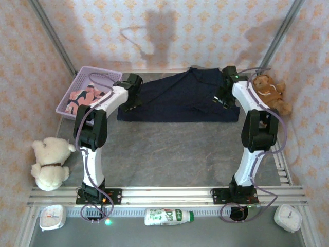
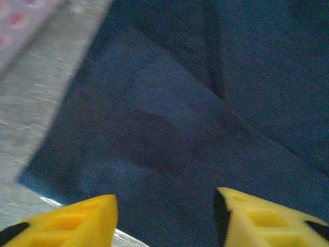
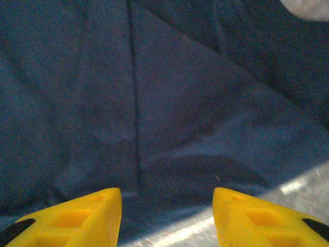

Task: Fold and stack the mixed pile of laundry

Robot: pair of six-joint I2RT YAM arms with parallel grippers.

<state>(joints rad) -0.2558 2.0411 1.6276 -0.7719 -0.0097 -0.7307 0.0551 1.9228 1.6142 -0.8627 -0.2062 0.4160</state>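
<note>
Counting two garments: one navy garment (image 1: 177, 98) lies flat at twelve o'clock on the table (image 1: 169, 149), its long axis running nine to three, and one pink shark-print garment (image 1: 85, 96) sits bunched in the basket (image 1: 85, 74) at ten. I see the left gripper (image 2: 164, 206) and right gripper (image 3: 167, 203) over the navy cloth, jaws half apart, gripping nothing.

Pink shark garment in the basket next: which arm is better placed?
Left, likely. The left gripper, open, hangs over the navy garment's left end, beside the basket holding the shark garment. The right gripper is at the opposite end, by the brown bear.
</note>
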